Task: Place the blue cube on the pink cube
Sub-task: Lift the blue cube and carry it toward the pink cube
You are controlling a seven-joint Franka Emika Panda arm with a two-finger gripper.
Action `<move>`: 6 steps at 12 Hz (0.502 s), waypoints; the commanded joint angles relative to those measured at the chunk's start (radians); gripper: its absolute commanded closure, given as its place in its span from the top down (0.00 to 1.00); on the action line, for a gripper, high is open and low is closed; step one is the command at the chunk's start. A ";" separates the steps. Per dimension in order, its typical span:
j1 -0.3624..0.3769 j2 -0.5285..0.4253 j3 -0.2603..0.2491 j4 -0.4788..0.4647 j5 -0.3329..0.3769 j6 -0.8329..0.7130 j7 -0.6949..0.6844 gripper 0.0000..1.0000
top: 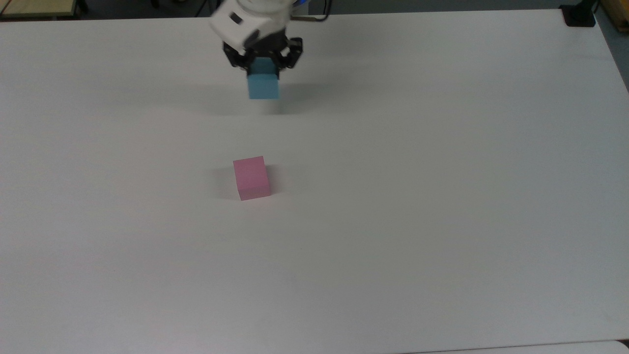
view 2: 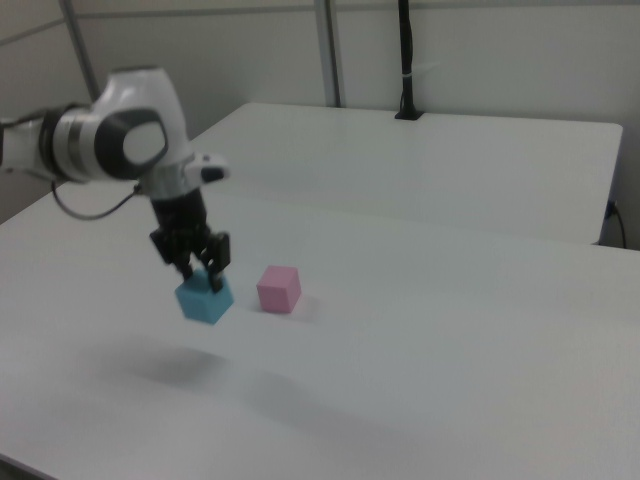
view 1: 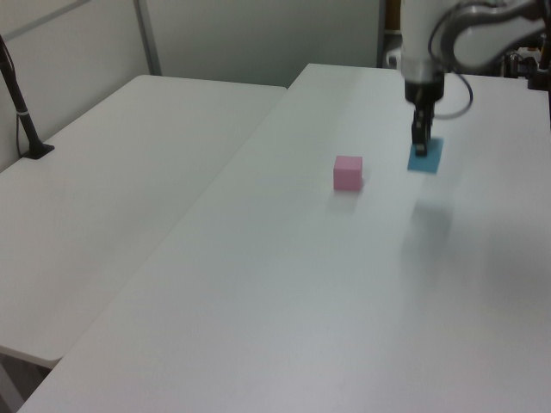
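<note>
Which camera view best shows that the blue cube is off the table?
The right view: the blue cube hangs from the claw with its shadow apart on the white table. In the left view, the cube also floats above a faint shadow. In the top view, its height is harder to judge.

You have a broad white table (top: 442, 221) across the top view, a black clamp base (top: 580, 14) at its upper right corner. In the left view, a second white table (view 1: 112, 189) adjoins at left, a black post (view 1: 21, 112) standing at its far-left edge.

Blue cube (top: 263, 86) aloft; pink cube (top: 251, 177) tabled.
</note>
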 commanded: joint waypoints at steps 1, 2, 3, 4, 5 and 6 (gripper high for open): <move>-0.067 0.040 -0.003 0.207 0.053 -0.121 -0.113 0.34; -0.072 0.080 -0.003 0.268 0.055 -0.124 -0.118 0.34; -0.072 0.153 -0.003 0.356 0.057 -0.124 -0.116 0.34; -0.075 0.198 -0.003 0.406 0.058 -0.122 -0.116 0.34; -0.078 0.232 -0.003 0.443 0.064 -0.116 -0.116 0.34; -0.078 0.269 -0.003 0.476 0.086 -0.113 -0.118 0.33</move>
